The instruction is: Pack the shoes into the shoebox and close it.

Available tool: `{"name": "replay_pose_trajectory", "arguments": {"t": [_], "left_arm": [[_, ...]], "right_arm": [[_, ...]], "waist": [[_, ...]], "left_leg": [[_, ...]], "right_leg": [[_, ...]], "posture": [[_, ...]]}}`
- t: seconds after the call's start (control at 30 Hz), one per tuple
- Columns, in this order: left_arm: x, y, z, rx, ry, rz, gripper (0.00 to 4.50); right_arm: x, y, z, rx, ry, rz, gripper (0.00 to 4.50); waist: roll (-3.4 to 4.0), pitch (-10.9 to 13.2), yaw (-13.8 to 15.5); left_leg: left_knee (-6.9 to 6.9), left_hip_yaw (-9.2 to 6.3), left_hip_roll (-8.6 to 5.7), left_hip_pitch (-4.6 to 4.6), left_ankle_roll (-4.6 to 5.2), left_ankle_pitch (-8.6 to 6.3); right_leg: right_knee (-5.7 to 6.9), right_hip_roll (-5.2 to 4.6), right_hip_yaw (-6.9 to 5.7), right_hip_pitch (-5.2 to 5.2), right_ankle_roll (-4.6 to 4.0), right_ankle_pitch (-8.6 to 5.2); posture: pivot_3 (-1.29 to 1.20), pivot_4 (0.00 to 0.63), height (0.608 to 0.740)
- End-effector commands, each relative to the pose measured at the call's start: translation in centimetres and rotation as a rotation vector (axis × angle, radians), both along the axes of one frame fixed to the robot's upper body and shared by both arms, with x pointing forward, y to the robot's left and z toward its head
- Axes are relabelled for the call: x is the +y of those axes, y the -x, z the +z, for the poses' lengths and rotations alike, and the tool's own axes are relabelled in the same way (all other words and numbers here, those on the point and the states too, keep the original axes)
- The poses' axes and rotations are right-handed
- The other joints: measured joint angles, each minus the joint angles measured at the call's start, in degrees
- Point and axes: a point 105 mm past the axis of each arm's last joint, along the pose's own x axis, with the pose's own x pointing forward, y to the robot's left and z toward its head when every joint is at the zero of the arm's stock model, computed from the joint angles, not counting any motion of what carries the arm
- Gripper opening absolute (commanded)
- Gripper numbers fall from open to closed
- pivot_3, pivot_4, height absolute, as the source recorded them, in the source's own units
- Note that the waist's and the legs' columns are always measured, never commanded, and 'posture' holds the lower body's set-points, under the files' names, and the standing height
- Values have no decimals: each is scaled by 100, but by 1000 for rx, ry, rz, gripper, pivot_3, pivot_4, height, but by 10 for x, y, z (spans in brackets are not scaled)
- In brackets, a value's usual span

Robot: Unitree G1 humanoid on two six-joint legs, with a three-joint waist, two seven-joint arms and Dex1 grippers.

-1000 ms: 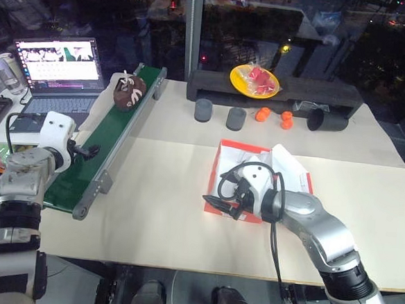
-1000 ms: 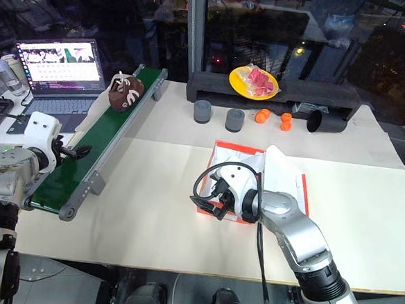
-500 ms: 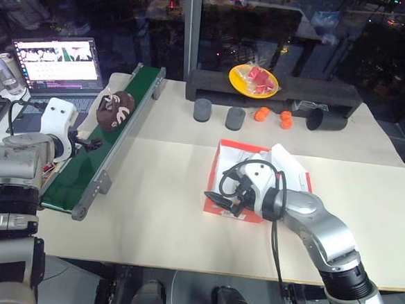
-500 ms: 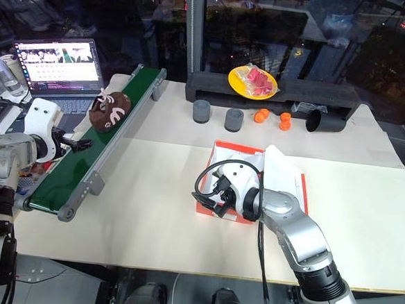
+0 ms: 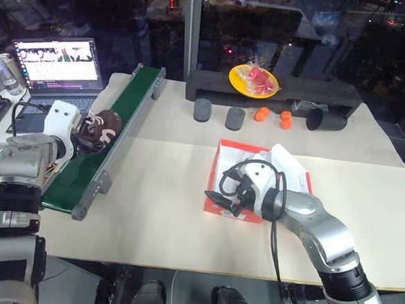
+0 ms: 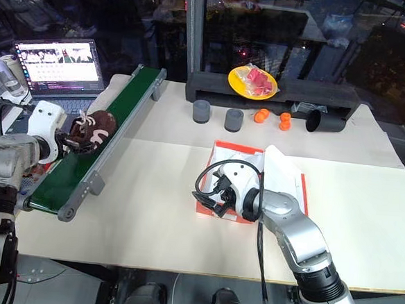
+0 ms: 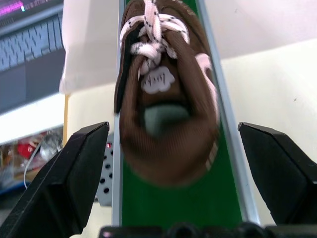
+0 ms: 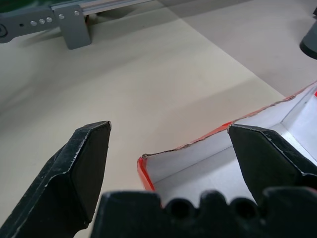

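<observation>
One shoe (image 5: 98, 129) in sight, dark brown with white laces, lying on the green conveyor belt (image 5: 94, 165) at the desk's left edge. Its long axis runs roughly along the belt, laced end pointing up-belt and away from the robot, heel opening (image 7: 166, 119) facing the left gripper (image 7: 171, 148).

Left gripper: fingers (image 7: 64, 181) spread wide, one to each side of the shoe's heel, not touching it as far as can be told. The shoe sits directly ahead of and between them, so this arm is plainly the nearer. The coming grasp would turn on closing across the shoe's short width at the heel.

Right gripper (image 5: 221, 198): fingers (image 8: 79, 168) wide and holding nothing, hovering at the near-left corner of the shoebox (image 5: 223, 169), well apart from the shoe.

Shoebox: red-orange outside, white inside, standing open near the middle of the desk (image 5: 156, 211), with white paper (image 5: 285, 165) raised at its far-right side. The part of the interior on show in the right wrist view holds no shoe.

Surface: pale, flat desk, with bare room between belt and box for carrying across.

Surroundings:
- laptop (image 5: 59, 65) beyond the belt's left side
- two grey cylinders (image 5: 219, 114), small orange pieces (image 5: 274, 117) and a black cup (image 5: 326, 119) lying on its side along the far edge
- yellow plate (image 5: 253, 80) on a dark ledge behind them

Judgement: packing not yet begun.
</observation>
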Motion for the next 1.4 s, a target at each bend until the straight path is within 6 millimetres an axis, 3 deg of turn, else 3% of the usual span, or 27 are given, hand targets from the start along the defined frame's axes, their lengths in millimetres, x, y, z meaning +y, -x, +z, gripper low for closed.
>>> {"name": "replay_pose_trajectory", "arguments": {"t": [0.03, 0.1, 0.17, 0.57, 0.63, 0.77, 0.87, 0.93, 1.03, 1.1, 1.23, 1.4], "left_arm": [[-5, -1, -2, 8, -2, -14, 3829], [-10, -3, 0, -1, 8, -25, 3006], [-11, -5, 1, -4, 11, -27, 2610], [-14, -7, 2, -21, 11, -24, 2596], [-20, -11, 15, -106, 31, -38, 2596], [-62, -17, 70, -408, 186, -198, 2596], [-87, -13, 85, -473, 266, -271, 2596], [-113, -11, 90, -493, 358, -339, 2596], [-171, 1, 87, -464, 470, -510, 2596], [-200, 9, 79, -422, 498, -592, 2596], [-237, 24, 73, -375, 549, -710, 2596], [-260, 31, 69, -339, 575, -785, 2596]], "right_arm": [[-3, 1, 14, -44, -26, -11, 4500], [-5, 1, 16, -47, -29, -14, 4500], [-6, 1, 17, -48, -32, -17, 4500], [-10, 0, 17, -44, -26, -38, 4500], [-11, 0, 18, -45, -28, -45, 4500], [-15, -10, 24, -43, -75, -104, 4500], [-23, -32, 32, -3, -160, -255, 4500], [-18, -42, 48, 13, -265, -308, 4500], [-9, -59, 77, 150, -596, -389, 4500], [4, -60, 90, 237, -729, -353, 4500], [24, -58, 103, 303, -761, -295, 4500], [21, -62, 112, 298, -775, -311, 4500]], "waist": [[-1, 0, 6], [-1, 0, 17], [-1, 0, 42], [-1, 0, 46], [-1, 0, 50], [-6, 3, 77], [-7, 3, 49], [-6, 3, 11], [-5, 3, -7], [-4, 3, 0], [-1, 4, -2], [6, 8, -31]], "left_leg": [[0, 0, 0, 0, 0, 0], [0, -1, 0, -1, 0, 0], [3, -4, -1, 0, 0, 0], [38, -34, 0, 0, 0, 0], [40, -38, 0, -1, 0, 0], [53, -56, 0, -29, 0, 0], [56, -65, -1, -40, 0, -1], [56, -67, -1, -39, -1, -1], [55, -70, 0, -35, 0, -1], [55, -75, 0, -36, 0, 0], [49, -83, -1, -41, 4, -3], [50, -83, -3, -40, 5, -3]], "right_leg": [[0, 0, 0, 0, 0, 0], [0, 0, -1, 0, 0, 0], [5, -1, -3, 1, 0, 0], [10, -2, -30, 28, -1, 0], [11, -2, -34, 30, -1, 0], [7, -5, -56, 23, -1, 0], [6, -6, -62, 19, -3, 2], [8, -5, -62, 19, -3, 2], [13, -4, -62, 21, -3, 2], [17, -3, -64, 19, -3, 2], [16, -5, -74, 23, -3, 2], [6, -6, -74, 21, -3, 2]], "posture": [[0, 150, 719], [0, 150, 719], [0, 150, 719], [0, 150, 719], [0, 150, 719], [0, 150, 719], [0, 150, 719], [0, 150, 719], [0, 150, 719], [0, 150, 719], [0, 150, 719], [0, 150, 719]]}}
